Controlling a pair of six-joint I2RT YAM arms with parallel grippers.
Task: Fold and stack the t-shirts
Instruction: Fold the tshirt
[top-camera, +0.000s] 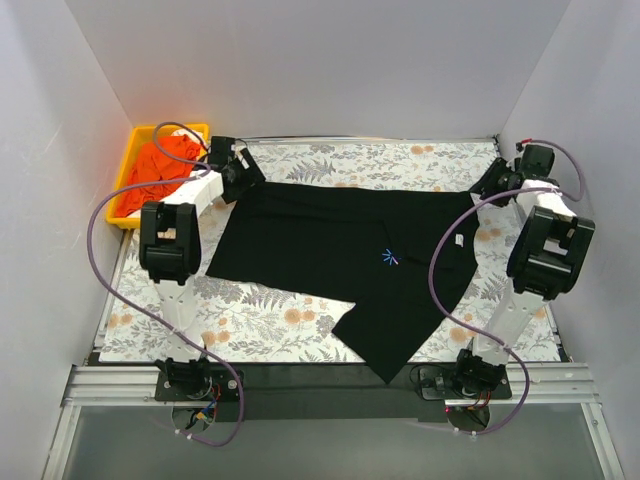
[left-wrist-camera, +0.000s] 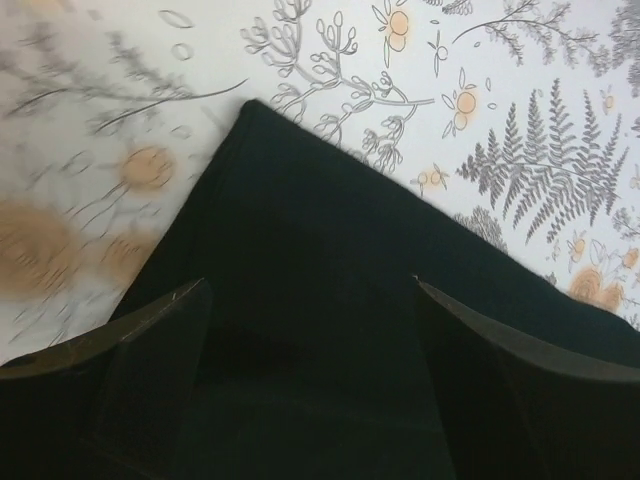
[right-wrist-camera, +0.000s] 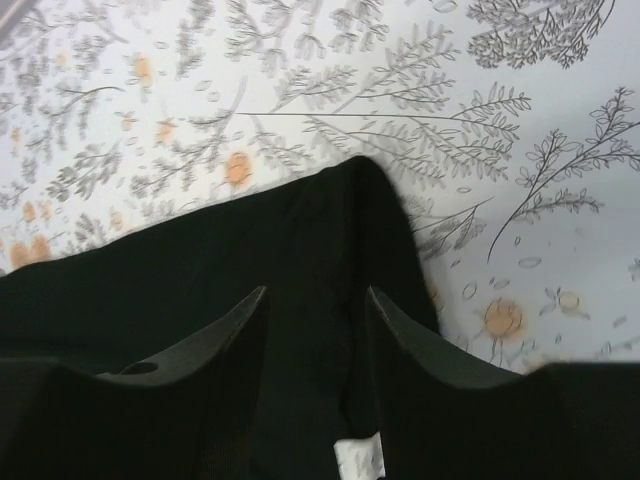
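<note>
A large black t-shirt (top-camera: 320, 245) lies spread on the floral tablecloth, with a small blue starburst print (top-camera: 390, 257) and a white label (top-camera: 457, 241). One flap hangs over the near table edge. My left gripper (top-camera: 243, 172) is at the shirt's far left corner. In the left wrist view it (left-wrist-camera: 310, 285) is open wide, fingers either side of the black cloth (left-wrist-camera: 330, 220). My right gripper (top-camera: 492, 182) is at the far right corner. In the right wrist view it (right-wrist-camera: 316, 292) is open over the cloth's corner (right-wrist-camera: 340, 230), with the white label (right-wrist-camera: 358, 458) below.
A yellow tray (top-camera: 128, 168) holding bunched orange cloth (top-camera: 160, 165) stands at the far left corner. White walls enclose the table on three sides. A black strip and metal rail (top-camera: 320, 385) run along the near edge by the arm bases.
</note>
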